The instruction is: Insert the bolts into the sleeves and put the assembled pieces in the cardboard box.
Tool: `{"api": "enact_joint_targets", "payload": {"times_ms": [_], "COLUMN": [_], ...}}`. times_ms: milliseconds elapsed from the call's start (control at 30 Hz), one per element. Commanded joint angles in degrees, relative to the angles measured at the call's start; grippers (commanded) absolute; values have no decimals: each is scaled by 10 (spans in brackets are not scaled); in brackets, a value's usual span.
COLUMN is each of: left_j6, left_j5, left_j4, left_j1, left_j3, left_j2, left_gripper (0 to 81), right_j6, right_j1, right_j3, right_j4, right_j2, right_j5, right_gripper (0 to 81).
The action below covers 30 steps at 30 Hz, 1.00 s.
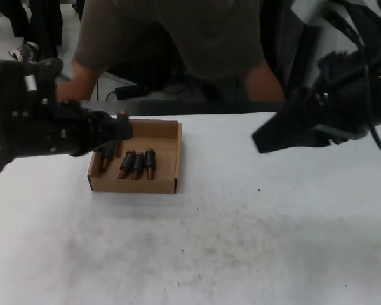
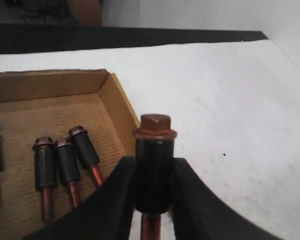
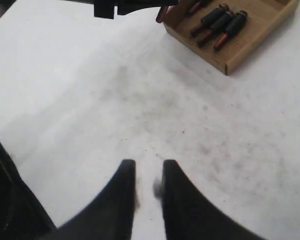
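Over cardboard box | left gripper pinches sleeved bolt | head protruding

High view: up behind both arms, facing forward and down across the bench; it takes in the whole cardboard box from some way off.
Left wrist view: right down close, looking along the left gripper and the sleeved bolt clamped in it, over a corner of the box.
Right wrist view: farther back, looking down past the right gripper at the bench top, the box well off beyond.
Shared: all three catch the box and the assembled pieces lying inside; the right wrist view also catches the left gripper beside the box.
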<state>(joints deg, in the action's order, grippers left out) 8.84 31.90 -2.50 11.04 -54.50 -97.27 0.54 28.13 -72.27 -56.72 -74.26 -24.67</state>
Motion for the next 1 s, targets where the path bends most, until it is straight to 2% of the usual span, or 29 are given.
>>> {"api": "enact_joint_targets", "payload": {"times_ms": [0, 33, 133, 333, 467, 600, 667, 867, 967], "left_j6": [-7, -7, -8, -20, -49, -44, -41, -41, -41], "left_j5": [7, 7, -4, -98, -134, -138, -139, -142, -126], "left_j4": [6, 25, 76, 169, 215, 219, 226, 257, 280], "left_j1": [0, 0, 0, 0, 2, 5, 5, 5, 5], "left_j3": [-40, -60, -110, -183, -201, -201, -201, -201, -201], "left_j2": [-26, -46, -96, -151, -156, -155, -155, -155, -149], "left_gripper": [8, 8, 8, 1, 118, 279, 327, 338, 319], "right_j6": [16, 16, 28, 37, 37, 37, 37, 37, 36], "right_j1": [-17, -20, -25, -25, -25, -25, -25, -25, -25], "right_j3": [-4, -4, -4, -4, -4, -4, -4, -4, -4], "right_j4": [-16, -17, -17, -17, -17, -17, -17, -17, -26], "right_j2": [6, 6, 6, 6, 6, 6, 6, 6, 6], "right_j5": [0, 0, 0, 0, 0, 0, 0, 0, 0], "right_gripper": [36, 1, 2, 2, 2, 2, 2, 2, 2]}}
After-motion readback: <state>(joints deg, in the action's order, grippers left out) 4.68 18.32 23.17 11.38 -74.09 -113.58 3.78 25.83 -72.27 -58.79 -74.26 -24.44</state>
